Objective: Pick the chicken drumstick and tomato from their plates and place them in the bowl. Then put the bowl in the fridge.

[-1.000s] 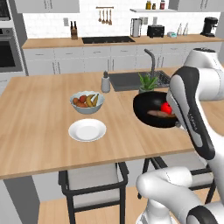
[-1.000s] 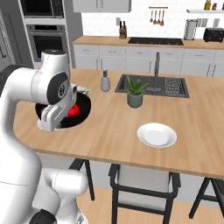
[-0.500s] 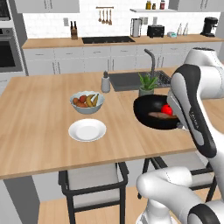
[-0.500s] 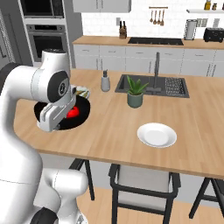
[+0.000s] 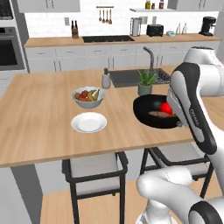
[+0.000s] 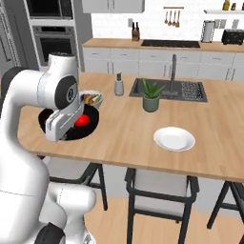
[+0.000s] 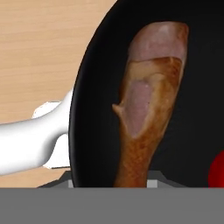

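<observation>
The black bowl (image 5: 148, 110) (image 6: 64, 132) (image 7: 94, 87) hangs above the wooden island's front part, held by its rim. Inside it lie the reddish-brown chicken drumstick (image 5: 159, 115) (image 7: 146, 100) and the red tomato (image 5: 166, 107) (image 6: 82, 120) (image 7: 218, 169). My gripper (image 7: 113, 183) is shut on the bowl's near rim; in both base views my own forearm hides its fingers. One white plate (image 5: 89, 122) lies bare in front of the fruit bowl, and the other plate (image 6: 174, 139) lies bare in front of the plant. The fridge is partly in view at the far left edge.
A grey-blue fruit bowl (image 5: 88, 97) (image 6: 91, 98), a shaker (image 5: 106, 79), a potted plant (image 5: 146, 82) (image 6: 151, 95) and the sink (image 6: 169, 89) stand on the island. Stools (image 5: 94, 173) (image 6: 159, 190) are tucked under its near edge. A built-in oven (image 6: 51, 40) stands at the back left.
</observation>
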{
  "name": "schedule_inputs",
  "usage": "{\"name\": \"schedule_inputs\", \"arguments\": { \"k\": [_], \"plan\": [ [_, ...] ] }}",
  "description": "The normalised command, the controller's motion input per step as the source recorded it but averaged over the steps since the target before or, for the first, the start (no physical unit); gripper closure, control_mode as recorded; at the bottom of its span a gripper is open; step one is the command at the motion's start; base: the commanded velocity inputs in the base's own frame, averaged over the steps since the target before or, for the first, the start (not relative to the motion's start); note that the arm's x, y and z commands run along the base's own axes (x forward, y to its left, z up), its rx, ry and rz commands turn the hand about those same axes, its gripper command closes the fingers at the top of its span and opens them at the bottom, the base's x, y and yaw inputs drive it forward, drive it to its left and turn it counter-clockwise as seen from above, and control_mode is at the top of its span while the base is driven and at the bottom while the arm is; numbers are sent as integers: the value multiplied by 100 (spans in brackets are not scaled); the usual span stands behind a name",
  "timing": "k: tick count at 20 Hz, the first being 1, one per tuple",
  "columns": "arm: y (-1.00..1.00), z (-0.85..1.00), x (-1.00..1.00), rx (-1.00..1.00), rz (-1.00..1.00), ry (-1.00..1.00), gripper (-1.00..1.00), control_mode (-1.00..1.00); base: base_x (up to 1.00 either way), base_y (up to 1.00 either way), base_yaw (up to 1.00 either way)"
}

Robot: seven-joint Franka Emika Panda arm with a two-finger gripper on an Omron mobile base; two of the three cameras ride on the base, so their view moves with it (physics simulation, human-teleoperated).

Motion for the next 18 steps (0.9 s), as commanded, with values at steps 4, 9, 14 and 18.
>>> {"name": "schedule_inputs", "arguments": {
  "k": [4, 9, 14, 18],
  "plan": [
    [0, 0, 0, 0, 0, 0, 100, 100, -91, 96, 7],
    [0, 0, 0, 0, 0, 0, 100, 100, -19, 100, 43],
    [0, 0, 0, 0, 0, 0, 100, 100, -14, 100, 42],
    [0, 0, 0, 0, 0, 0, 100, 100, 3, 100, 10]
  ]
}}
